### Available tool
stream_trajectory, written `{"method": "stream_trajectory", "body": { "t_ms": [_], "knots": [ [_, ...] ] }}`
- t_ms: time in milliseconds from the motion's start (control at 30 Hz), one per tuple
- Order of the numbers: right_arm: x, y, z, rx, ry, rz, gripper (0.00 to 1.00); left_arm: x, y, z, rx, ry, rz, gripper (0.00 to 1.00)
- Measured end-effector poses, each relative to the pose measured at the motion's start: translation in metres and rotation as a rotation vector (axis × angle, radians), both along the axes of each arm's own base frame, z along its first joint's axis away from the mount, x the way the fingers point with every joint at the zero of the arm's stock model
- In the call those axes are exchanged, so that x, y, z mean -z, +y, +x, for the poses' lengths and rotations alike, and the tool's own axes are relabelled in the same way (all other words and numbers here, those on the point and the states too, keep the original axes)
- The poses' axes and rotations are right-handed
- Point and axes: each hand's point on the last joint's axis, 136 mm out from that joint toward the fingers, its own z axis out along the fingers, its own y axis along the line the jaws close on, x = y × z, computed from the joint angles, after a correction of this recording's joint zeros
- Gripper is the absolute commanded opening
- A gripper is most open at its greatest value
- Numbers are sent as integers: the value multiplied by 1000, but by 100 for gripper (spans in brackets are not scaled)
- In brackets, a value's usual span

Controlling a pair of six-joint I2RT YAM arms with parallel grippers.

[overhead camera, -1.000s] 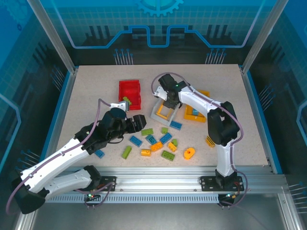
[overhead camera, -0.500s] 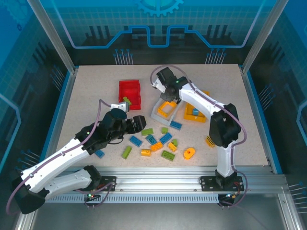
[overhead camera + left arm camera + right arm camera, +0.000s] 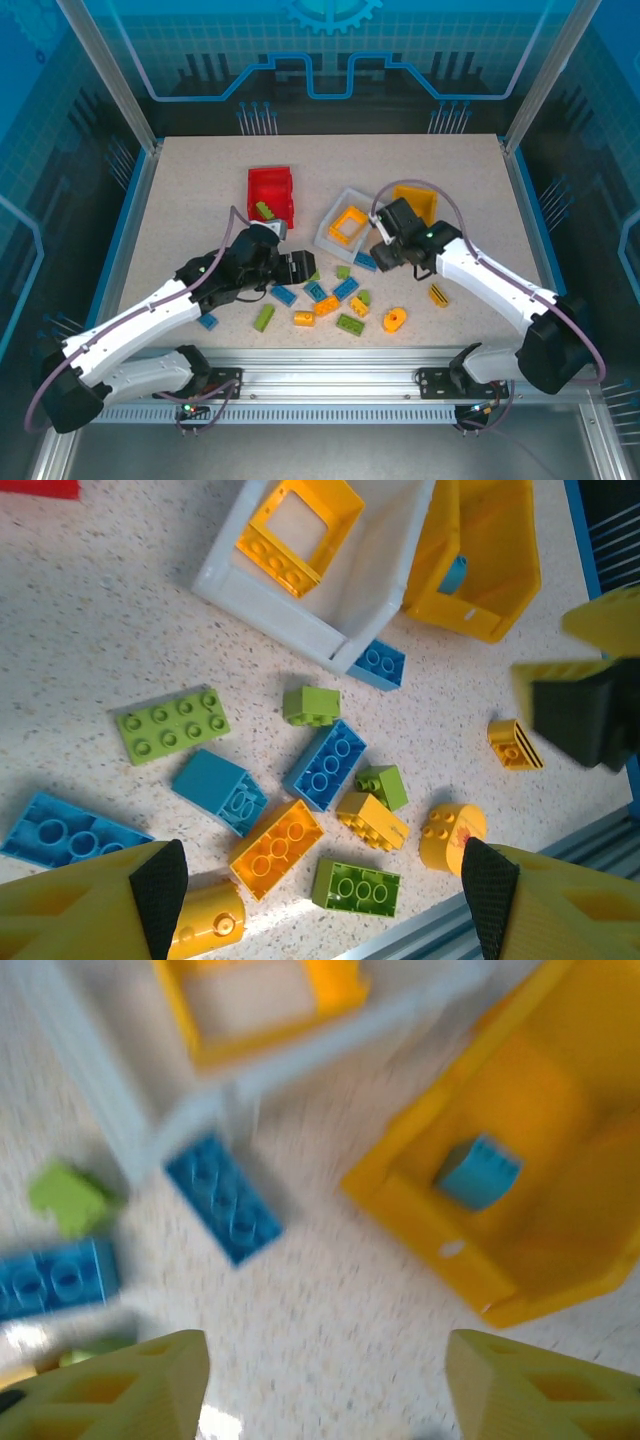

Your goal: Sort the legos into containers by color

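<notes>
Loose legos (image 3: 327, 306) lie scattered on the table (image 3: 180, 200) around the middle of its near edge, with lime green, blue and orange-yellow mixed together. Closest to that edge are an orange round piece (image 3: 395, 319), a flat green brick (image 3: 350, 324), an orange cylinder (image 3: 303, 318) and a long green brick (image 3: 264, 317). A stray blue brick (image 3: 207, 321) sits off to the left, beside the left arm. A striped orange piece (image 3: 438, 294) lies apart on the right, next to the right arm. The left gripper (image 3: 300, 268) hangs above the far left part of the scatter with its jaws spread wide and nothing held; the left wrist view shows loose bricks on the table between its fingers (image 3: 158, 885). The right gripper (image 3: 385, 250) hangs just past the scatter, over a blue two-by-four (image 3: 222, 1197) that lies against the near corner of the white bin (image 3: 330, 240). Its jaws are wide apart and empty, though the wrist view is blurred. Farther back, about mid-table, the containers stand in a rough row:
- the red bin (image 3: 272, 185) is on the left with one small green brick (image 3: 264, 210) inside
- the white bin is in the middle, holding the hollow orange frame (image 3: 347, 226)
- the yellow bin (image 3: 415, 195) is on the right, just beside the white one, with a blue block (image 3: 478, 1173) in it
</notes>
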Motion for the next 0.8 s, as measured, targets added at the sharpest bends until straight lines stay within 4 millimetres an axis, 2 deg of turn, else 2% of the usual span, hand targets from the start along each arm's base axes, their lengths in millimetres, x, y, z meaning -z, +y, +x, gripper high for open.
{"method": "stream_trajectory", "body": {
  "t_ms": [100, 200, 267, 333, 433, 567, 800],
  "knots": [
    [16, 3, -4, -19, 65, -37, 70, 8, -7, 0, 20, 21, 2, 77],
    [31, 16, 11, -38, 117, -89, 70, 12, -11, -3, 34, 29, 1, 77],
    [48, 22, 17, -58, 146, -132, 70, 11, -12, -2, 36, 25, -3, 77],
    [65, 22, 15, -79, 186, -178, 70, 9, -13, -1, 37, 17, -11, 77],
    [80, 21, 12, -112, 222, -217, 71, 9, -15, -1, 40, 13, -16, 77],
    [88, 24, 16, -145, 238, -240, 71, 9, -15, -1, 40, 13, -17, 77],
    [96, 32, 40, -157, 242, -225, 71, 9, -15, -1, 41, 13, -17, 77]
  ]
}}
